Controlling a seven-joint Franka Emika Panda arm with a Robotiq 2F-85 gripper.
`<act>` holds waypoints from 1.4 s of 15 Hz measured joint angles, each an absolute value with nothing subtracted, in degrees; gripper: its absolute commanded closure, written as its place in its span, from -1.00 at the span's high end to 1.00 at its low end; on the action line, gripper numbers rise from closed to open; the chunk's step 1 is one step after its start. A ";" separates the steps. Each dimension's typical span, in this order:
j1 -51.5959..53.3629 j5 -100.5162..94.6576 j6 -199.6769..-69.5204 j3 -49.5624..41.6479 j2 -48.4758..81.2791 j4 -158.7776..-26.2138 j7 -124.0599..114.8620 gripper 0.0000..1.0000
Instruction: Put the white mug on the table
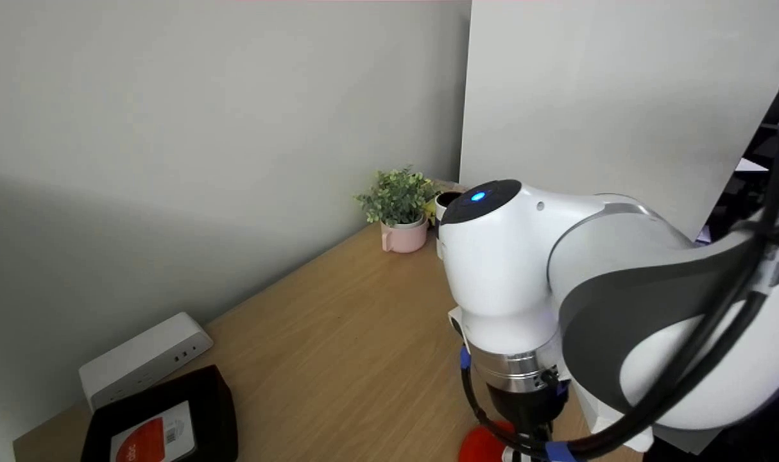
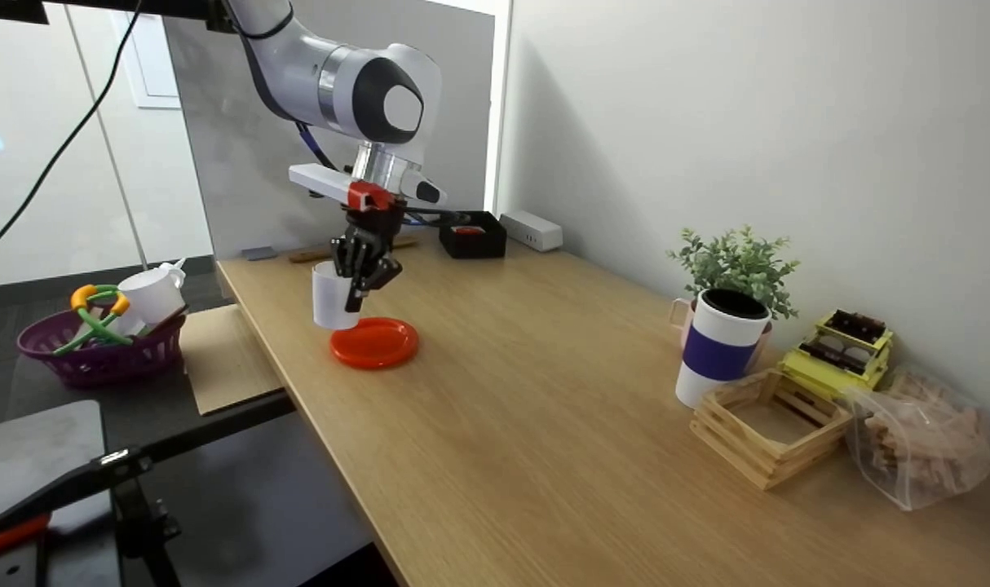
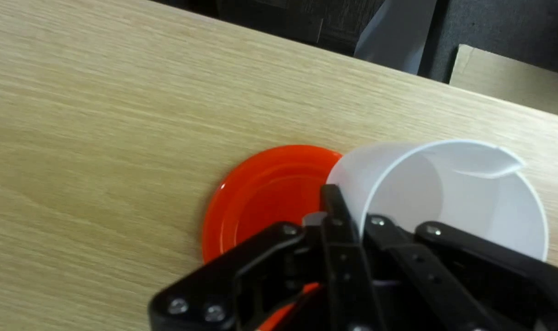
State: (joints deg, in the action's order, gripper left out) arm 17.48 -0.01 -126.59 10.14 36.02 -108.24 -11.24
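**Grasp: black two-finger gripper (image 3: 355,209) pinching the wall of a plain white cylindrical mug (image 3: 472,202) beside a round glossy red plate (image 3: 274,197)**

Jaws: narrow, drawn together on the mug's wall. Wrist view: one black fingertip (image 3: 333,197) lies outside the mug, the opposite one inside its mouth.

Mug: near-upright in an exterior view, mouth up, its outline crossing the rim of the red plate. Contact of its base with the plate or with the large light-brown wood-grain tabletop (image 2: 503,408) underneath: cannot tell.

Arm: white-and-grey jointed robot arm (image 1: 511,276), wrist pointing down, hiding part of the red plate in an exterior view.

On the tabletop, well apart from the red plate in both exterior views: black open-topped box (image 1: 228,414) with a flat red-and-white item (image 1: 149,443) in it; just beside the box, a white rectangular block with ports (image 1: 149,356).

Well right of the red plate in an exterior view, grouped together: leafy green plant (image 2: 740,253) in a pink mug (image 1: 405,239), tall white cup with dark blue band and black top (image 2: 715,363), slatted pale-wood crate (image 2: 731,442), yellow crate (image 2: 825,372), transparent plastic bag of tan pieces (image 2: 919,448).

Off the tabletop, left of the red plate there: purple plastic basket (image 2: 95,371), a white handled vessel (image 2: 148,293) among its contents.
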 measured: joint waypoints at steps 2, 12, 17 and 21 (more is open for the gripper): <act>17.88 -0.17 -127.21 9.76 33.62 -110.72 -13.06 -0.99; 15.61 -0.19 -129.14 6.04 24.19 -119.38 -15.37 -0.99; 11.27 0.86 -131.74 4.81 22.87 -121.80 -14.00 -0.99; 7.19 4.48 -134.81 4.61 23.12 -123.31 -8.70 -0.99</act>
State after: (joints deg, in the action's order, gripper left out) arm 7.19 4.48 -134.81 4.61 23.12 -123.31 -8.70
